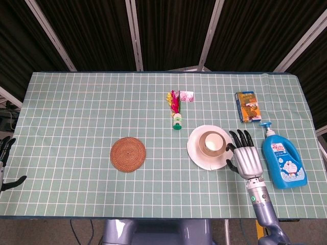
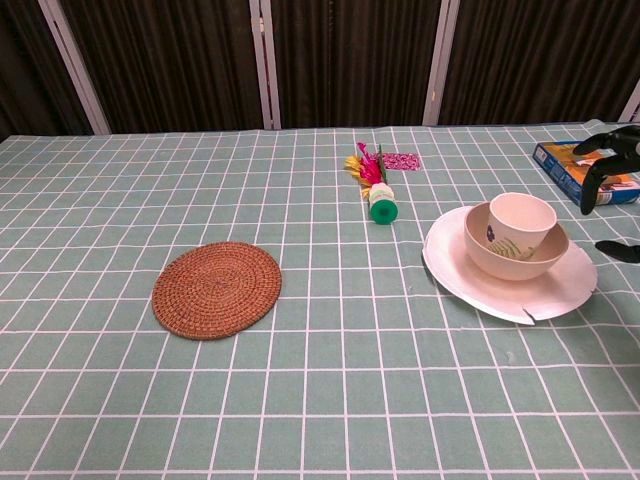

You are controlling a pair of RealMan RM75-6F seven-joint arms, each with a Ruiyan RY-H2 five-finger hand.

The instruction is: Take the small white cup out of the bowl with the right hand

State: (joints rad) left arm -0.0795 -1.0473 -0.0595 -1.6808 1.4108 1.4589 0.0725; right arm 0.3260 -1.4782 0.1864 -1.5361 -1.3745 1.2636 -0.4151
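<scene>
The small white cup (image 1: 212,143) (image 2: 522,219) stands upright inside a cream bowl (image 1: 206,150) (image 2: 503,256), which sits on a white plate (image 1: 194,151) (image 2: 505,293) right of the table's centre. My right hand (image 1: 244,157) (image 2: 610,160) hovers just right of the plate with its fingers spread and nothing in them; it touches neither cup nor bowl. Only its dark fingertips show at the right edge of the chest view. My left hand (image 1: 4,159) hangs off the table's left edge, fingers apart and empty.
A blue pump bottle (image 1: 282,161) lies right of my right hand. A blue box (image 1: 247,106) (image 2: 583,171) lies behind it. A shuttlecock with coloured feathers (image 1: 176,108) (image 2: 375,183) lies behind the plate, and a round woven coaster (image 1: 128,154) (image 2: 217,290) sits left of centre.
</scene>
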